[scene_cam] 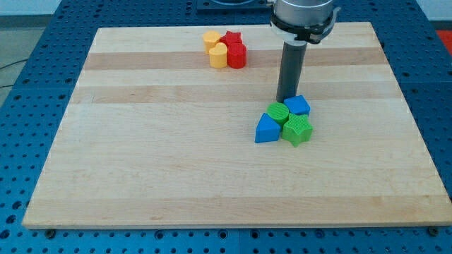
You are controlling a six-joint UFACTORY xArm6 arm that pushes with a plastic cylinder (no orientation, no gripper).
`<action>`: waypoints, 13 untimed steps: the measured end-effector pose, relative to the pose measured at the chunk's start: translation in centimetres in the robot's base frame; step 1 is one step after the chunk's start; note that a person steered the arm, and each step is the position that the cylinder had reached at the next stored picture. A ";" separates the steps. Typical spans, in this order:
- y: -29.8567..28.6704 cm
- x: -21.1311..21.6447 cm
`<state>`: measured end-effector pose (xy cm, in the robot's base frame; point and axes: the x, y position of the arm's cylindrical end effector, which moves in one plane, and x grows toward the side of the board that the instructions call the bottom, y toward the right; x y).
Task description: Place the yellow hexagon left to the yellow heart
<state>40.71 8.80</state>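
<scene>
The yellow hexagon [210, 38] sits near the view's top, left of centre. The yellow heart [218, 56] touches it just below and slightly to the right. A red star [232, 39] and another red block [237, 56] press against their right sides, so the four form one tight cluster. My tip [288, 99] is well to the right of and below this cluster. It rests at the top edge of a second group, against a blue block [297, 106] and a green round block [277, 113].
The second group also holds a blue triangle [267, 130] and a green star-like block [297, 131]. The wooden board [141, 162] lies on a blue perforated table [28, 85]. The arm's body hangs over the board's top edge.
</scene>
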 end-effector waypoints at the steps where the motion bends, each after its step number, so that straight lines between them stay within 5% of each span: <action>1: -0.2 0.0; 2: -0.8 0.3; 4: 2.5 -13.7; 6: -2.5 -19.7; 8: -9.1 -17.0; 13: -9.2 -16.9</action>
<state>23.78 -0.40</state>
